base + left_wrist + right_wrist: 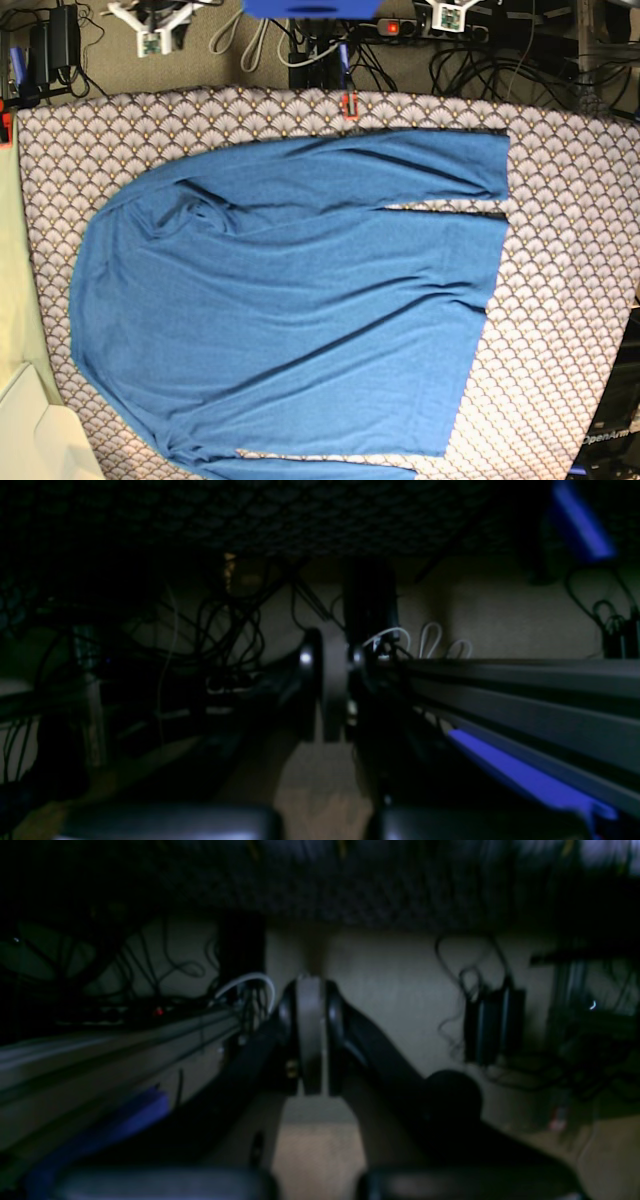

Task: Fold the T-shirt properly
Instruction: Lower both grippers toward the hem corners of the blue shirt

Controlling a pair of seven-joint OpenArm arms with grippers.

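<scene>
you have the t-shirt point(290, 310) spread flat across the worktop point(570, 200), lying on the scallop-patterned cloth point(560, 330) that covers it. in the base view the blue fabric fills most of the frame: the rounded shoulder end sits toward 9 o'clock and the straight hem edge faces 3 o'clock. one long sleeve point(400, 165) runs along the upper edge of the body toward 2 o'clock, with a narrow slit of cloth showing between sleeve and body. another strip of blue lies along the bottom edge at 6 o'clock, partly cut off by the frame. soft creases run diagonally across the body, and there is some bunching near the shoulder at 10 o'clock.

neither arm is over the shirt. your left end effector point(327, 690) shows in its wrist view with the jaws together, nothing between them; it hangs above the level of the worktop, whose patterned cloth is at 12 o'clock of that dark view. a metal frame rail point(525, 705) runs off toward 3 o'clock, and a tangle of cables point(220, 625) hangs at 10 o'clock.

your right end effector point(312, 1040) is likewise closed on nothing, in a similarly dark spot past the worktop's far edge. a rail point(115, 1045) stretches toward 9 o'clock, and a black power brick point(492, 1025) with cords hangs at 3 o'clock against the pale wall.

in the base view a small red clip point(350, 104) sits at the cloth's far edge at 12 o'clock.
</scene>
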